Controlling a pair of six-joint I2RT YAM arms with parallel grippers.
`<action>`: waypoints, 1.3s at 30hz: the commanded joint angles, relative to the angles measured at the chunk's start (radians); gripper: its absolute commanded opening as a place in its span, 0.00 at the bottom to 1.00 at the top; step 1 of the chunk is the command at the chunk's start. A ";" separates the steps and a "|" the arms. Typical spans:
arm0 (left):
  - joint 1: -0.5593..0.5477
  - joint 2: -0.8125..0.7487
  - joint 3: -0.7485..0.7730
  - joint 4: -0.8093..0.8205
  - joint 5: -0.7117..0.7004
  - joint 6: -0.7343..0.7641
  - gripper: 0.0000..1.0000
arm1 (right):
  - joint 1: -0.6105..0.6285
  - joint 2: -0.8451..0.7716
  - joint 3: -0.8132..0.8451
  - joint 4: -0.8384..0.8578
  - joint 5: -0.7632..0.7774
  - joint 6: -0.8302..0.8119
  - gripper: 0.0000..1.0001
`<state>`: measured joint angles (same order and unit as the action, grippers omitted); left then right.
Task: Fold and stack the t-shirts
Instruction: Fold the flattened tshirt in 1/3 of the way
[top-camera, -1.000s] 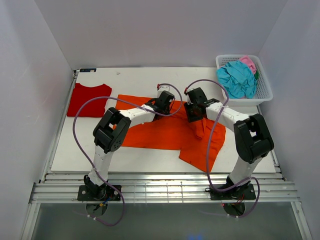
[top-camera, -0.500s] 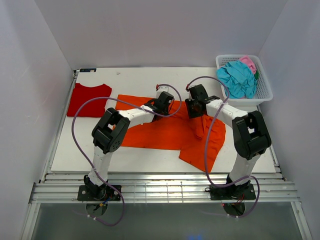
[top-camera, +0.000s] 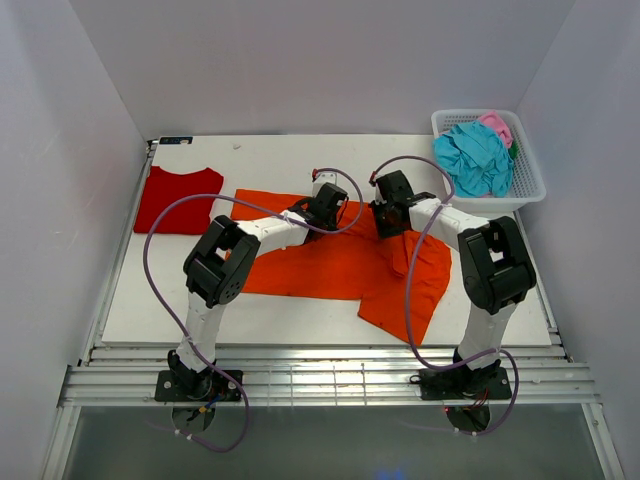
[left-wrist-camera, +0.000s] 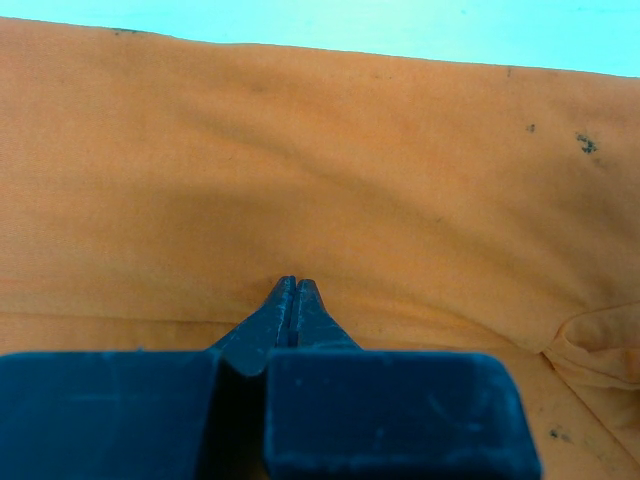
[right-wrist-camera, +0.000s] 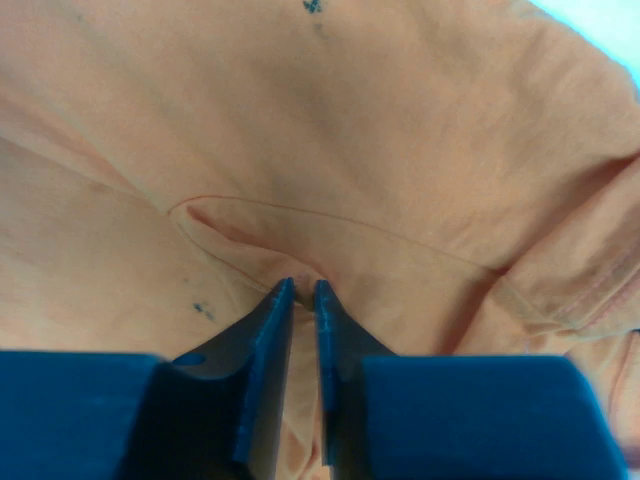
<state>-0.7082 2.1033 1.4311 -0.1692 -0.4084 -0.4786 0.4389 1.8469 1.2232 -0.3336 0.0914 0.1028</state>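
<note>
Pinching the orange t-shirt (top-camera: 330, 268) near its far edge at mid-table (top-camera: 270, 160), left gripper (left-wrist-camera: 293, 290) and right gripper (right-wrist-camera: 301, 290) both clench its cloth, so folding looks early: red t-shirt (top-camera: 178, 200) lies flat far left, teal t-shirt (top-camera: 475, 158) and pink t-shirt (top-camera: 496, 125) sit bunched in the basket (top-camera: 530, 185).

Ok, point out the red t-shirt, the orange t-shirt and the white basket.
red t-shirt (top-camera: 176, 202): top external view, middle of its body.
orange t-shirt (top-camera: 320, 270): top external view, bare near body.
white basket (top-camera: 532, 172): top external view, right wall.

Lab test booth: bare white walls (top-camera: 300, 70) around a white table (top-camera: 280, 160).
</note>
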 joint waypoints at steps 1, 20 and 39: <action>0.007 -0.080 0.000 0.007 -0.013 0.006 0.00 | -0.003 -0.003 0.019 0.018 -0.016 0.008 0.13; 0.007 -0.065 0.019 0.004 0.006 0.000 0.00 | 0.018 -0.195 -0.088 -0.025 -0.159 0.025 0.08; 0.007 -0.071 0.019 -0.006 0.000 0.000 0.00 | 0.090 -0.086 -0.102 -0.012 -0.323 0.003 0.08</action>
<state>-0.7040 2.1036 1.4315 -0.1745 -0.4038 -0.4793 0.5228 1.7454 1.1126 -0.3626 -0.1680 0.1200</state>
